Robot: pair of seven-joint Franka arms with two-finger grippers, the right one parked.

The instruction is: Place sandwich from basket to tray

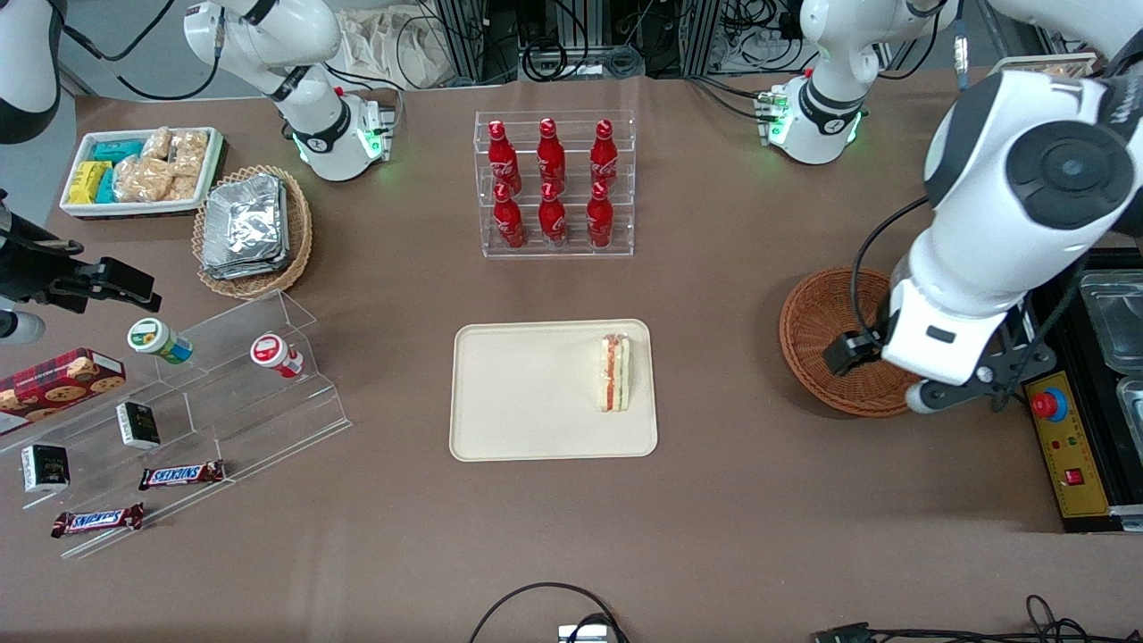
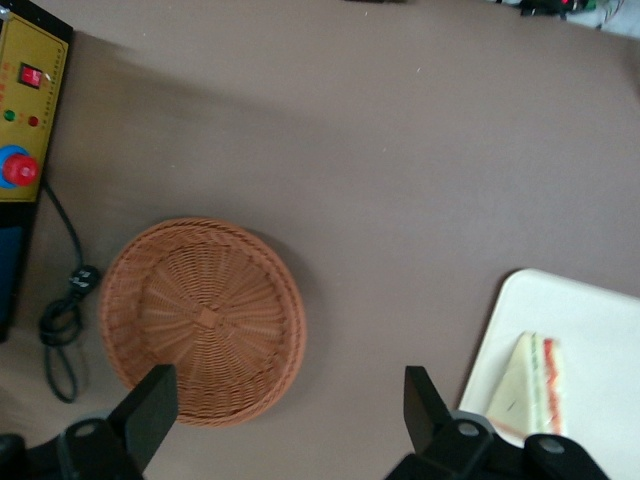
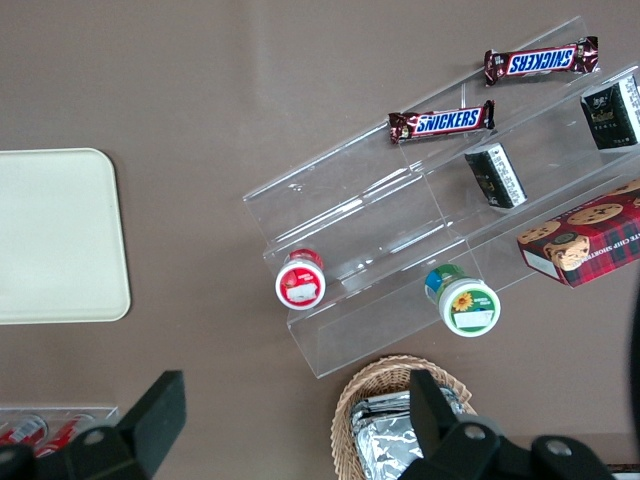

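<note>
- The brown-covered table is matte and flat, so nothing on it looks likely to slide by itself; the backdrop at its edge farthest from the front camera is metal racking hung with black cables.
- The flat cream-beige rectangular plastic tray lies mid-table. The main risk I see is the arm's hanging cable or wrist clipping its rim on any sweep toward the table's middle.
- The round reddish-brown woven wicker basket sits near the working arm's end of the table, empty. It is light, and a low pass could nudge it toward the yellow control box at that edge.
- The triangular white-bread sandwich, with red, orange and green filling, stands on its edge on the tray, close to the rim nearest the basket; a knock could tip it flat or over that low rim.
- The left arm's gripper hangs above the basket's edge, fingers spread wide and holding nothing.
</note>
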